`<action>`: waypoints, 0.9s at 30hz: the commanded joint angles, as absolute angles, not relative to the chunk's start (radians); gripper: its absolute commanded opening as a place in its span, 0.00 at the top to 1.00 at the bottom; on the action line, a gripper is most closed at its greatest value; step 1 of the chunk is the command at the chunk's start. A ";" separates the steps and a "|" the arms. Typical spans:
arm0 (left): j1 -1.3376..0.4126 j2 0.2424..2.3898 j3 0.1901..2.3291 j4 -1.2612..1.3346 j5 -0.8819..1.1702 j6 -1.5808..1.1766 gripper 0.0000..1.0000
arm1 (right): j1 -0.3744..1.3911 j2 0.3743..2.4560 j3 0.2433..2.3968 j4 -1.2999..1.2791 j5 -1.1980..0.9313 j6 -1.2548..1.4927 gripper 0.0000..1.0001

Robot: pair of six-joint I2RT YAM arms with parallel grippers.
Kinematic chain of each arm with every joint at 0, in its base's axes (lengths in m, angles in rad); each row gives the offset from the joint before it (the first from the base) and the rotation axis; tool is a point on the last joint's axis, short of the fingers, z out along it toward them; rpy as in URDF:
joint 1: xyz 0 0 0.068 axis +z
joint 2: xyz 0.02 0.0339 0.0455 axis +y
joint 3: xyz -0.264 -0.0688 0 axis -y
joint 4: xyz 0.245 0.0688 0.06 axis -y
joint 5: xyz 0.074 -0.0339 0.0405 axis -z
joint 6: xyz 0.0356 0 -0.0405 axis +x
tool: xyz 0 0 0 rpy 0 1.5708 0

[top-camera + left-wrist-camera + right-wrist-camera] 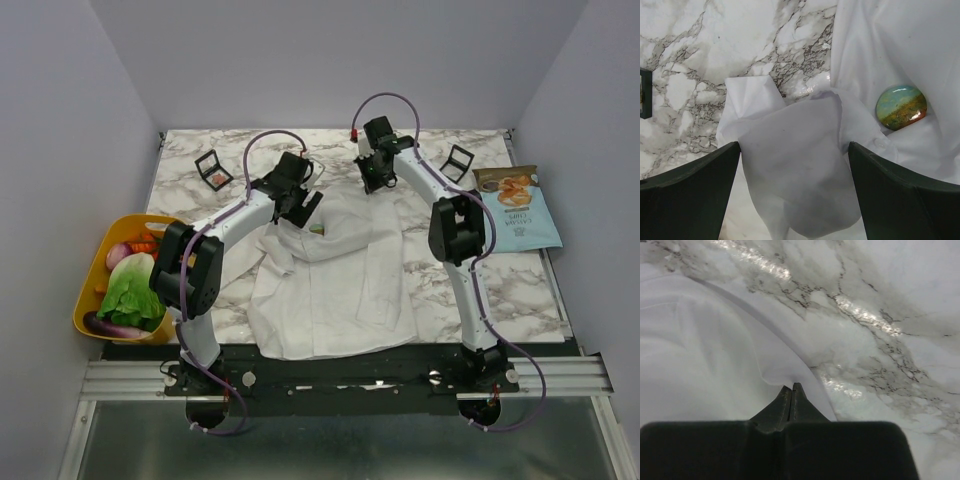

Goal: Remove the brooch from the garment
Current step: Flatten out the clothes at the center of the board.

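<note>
The round green-and-orange brooch (901, 107) lies on the white shirt (330, 290) at the right of the left wrist view, just beyond one finger of the left gripper (793, 146) — jaws spread wide over a raised fold of cloth, holding nothing. Upper centre in the overhead view, the right gripper (791, 392) is clenched on the shirt's edge — marble tabletop (880, 290) beside it.

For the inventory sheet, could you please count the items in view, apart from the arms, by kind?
White shirt: 1
Brooch: 1
Black makeup palettes: 2
Chips bag: 1
Yellow basket of vegetables: 1
Total: 6
</note>
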State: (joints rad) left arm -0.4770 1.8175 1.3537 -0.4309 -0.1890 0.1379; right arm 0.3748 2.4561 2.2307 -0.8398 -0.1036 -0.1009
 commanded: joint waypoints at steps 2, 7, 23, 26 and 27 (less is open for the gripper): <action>-0.457 1.813 1.429 -0.448 -0.176 0.161 0.01 | 0.361 2.364 2.220 -0.738 0.163 -0.068 0.99; -0.454 1.824 1.473 -0.448 -0.169 0.163 0.01 | 0.324 2.247 2.141 -0.559 0.308 -0.068 0.99; -0.502 1.821 1.485 -0.377 -0.121 0.153 0.01 | 0.307 2.267 2.129 -0.552 0.382 -0.095 0.93; -0.525 1.850 1.483 -0.376 -0.147 0.150 0.01 | 0.307 2.237 2.094 -0.601 0.307 -0.081 0.72; -0.529 1.868 1.483 -0.374 -0.156 0.146 0.01 | 0.307 2.212 2.086 -0.615 0.267 -0.078 0.67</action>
State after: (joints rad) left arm -0.4988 1.8198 1.4918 -0.4019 -0.1440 0.1520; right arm 0.3000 2.2597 2.1315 -0.5560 0.3454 -0.0841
